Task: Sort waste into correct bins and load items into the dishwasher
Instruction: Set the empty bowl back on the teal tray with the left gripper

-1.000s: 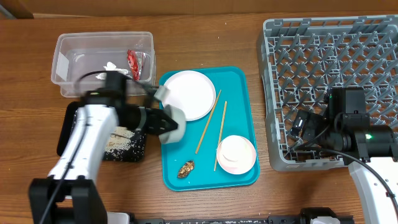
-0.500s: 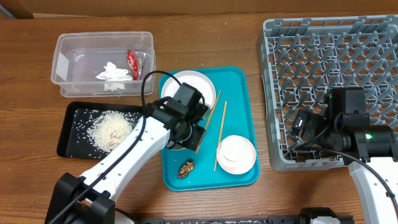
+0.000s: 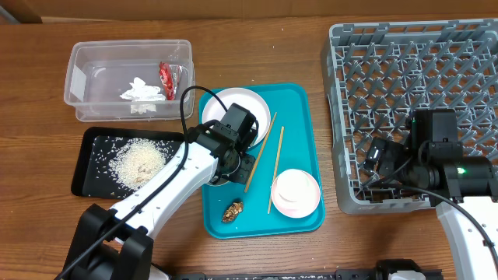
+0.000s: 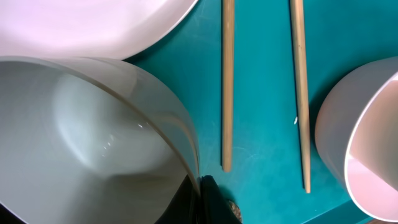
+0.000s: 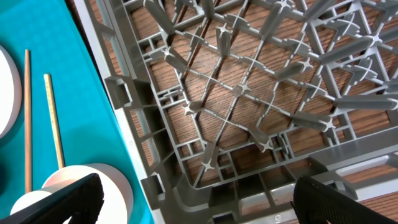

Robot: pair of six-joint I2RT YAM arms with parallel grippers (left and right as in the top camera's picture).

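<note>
Nearest the robot, a small brown food scrap (image 3: 233,211) lay at the front of the teal tray (image 3: 299,109). Just beyond it, the left gripper (image 4: 202,196) had its jaws pinched together on the rim of a bowl (image 4: 93,137), one finger inside and one outside. Whether the bowl rested on the tray or hung just above it could not be told. The other bowl (image 3: 296,192) sat to its right, on the tray's front right part. Two chopsticks (image 3: 261,153) lay side by side between the bowls, running away from the robot. Behind the held bowl sat the plate (image 3: 253,113), close to it.

Left of the teal tray, the black tray (image 3: 87,167) held a heap of rice (image 3: 140,162) with loose grains around it. Farther back, the clear tub (image 3: 78,78) held the tissue (image 3: 142,89) and the red wrapper (image 3: 168,78).

On the right, the right gripper (image 5: 198,183) hung over the near left corner of the grey rack (image 3: 405,47), jaws spread wide with nothing between them.
</note>
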